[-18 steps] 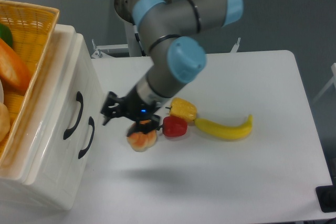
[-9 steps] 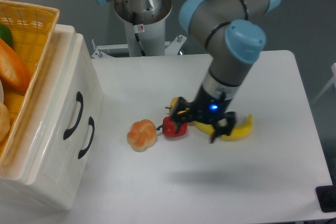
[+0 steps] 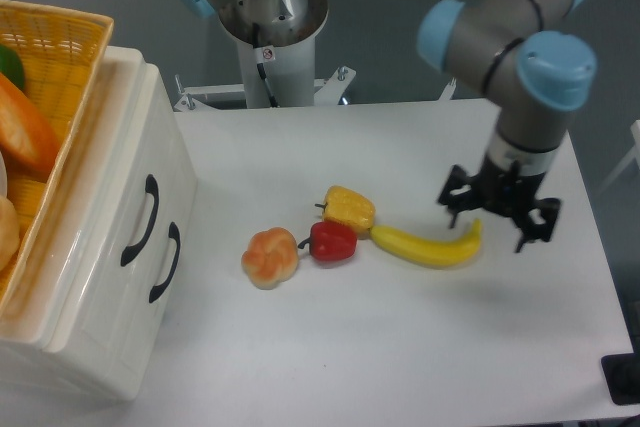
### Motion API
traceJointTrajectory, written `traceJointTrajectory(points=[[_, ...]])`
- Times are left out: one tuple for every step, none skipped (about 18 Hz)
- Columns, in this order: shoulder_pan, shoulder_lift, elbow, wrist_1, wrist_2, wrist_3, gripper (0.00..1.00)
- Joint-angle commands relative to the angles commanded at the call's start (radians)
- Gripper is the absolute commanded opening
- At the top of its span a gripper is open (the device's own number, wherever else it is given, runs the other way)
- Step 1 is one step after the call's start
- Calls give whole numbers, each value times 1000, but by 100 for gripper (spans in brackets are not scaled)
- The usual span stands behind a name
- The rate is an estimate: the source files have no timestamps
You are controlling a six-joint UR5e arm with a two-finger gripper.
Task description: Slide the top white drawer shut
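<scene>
The white cabinet stands at the left edge of the table. The top white drawer carries the left of the two curved black handles, and its front panel sits flush with the lower drawer front, with no gap showing. My gripper hangs far to the right, above the table near the tip of the banana. Its fingers are spread open and hold nothing. It is well apart from the drawer.
A yellow wicker basket with food in it rests on top of the cabinet. In the middle of the table lie a bread roll, a red pepper and a yellow pepper. The robot base stands at the back.
My gripper has swept from right beside the drawer handles, past the roll and the peppers, to the right side of the table. The drawer fronts look the same throughout.
</scene>
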Motion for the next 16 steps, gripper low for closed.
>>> traceJointTrajectory(points=[[8, -15, 9, 0, 21, 42, 100], [12, -34, 15, 0, 41, 69, 100], [12, -48, 17, 0, 57, 83, 100], [14, -58, 19, 0, 71, 86, 100], [15, -66, 19, 1, 81, 91, 100], [20, -68, 19, 2, 94, 99, 100], [28, -71, 17, 2, 97, 109, 100], [34, -71, 20, 2, 97, 116, 100], [35, -71, 22, 2, 97, 116, 100], [37, -71, 28, 2, 95, 116, 100], [38, -71, 35, 2, 95, 116, 100], [48, -71, 32, 0, 95, 116, 100], [51, -71, 31, 0, 95, 116, 100], [55, -68, 31, 0, 95, 116, 100], [61, -65, 28, 0, 94, 116, 100], [69, -60, 28, -2, 94, 117, 100]])
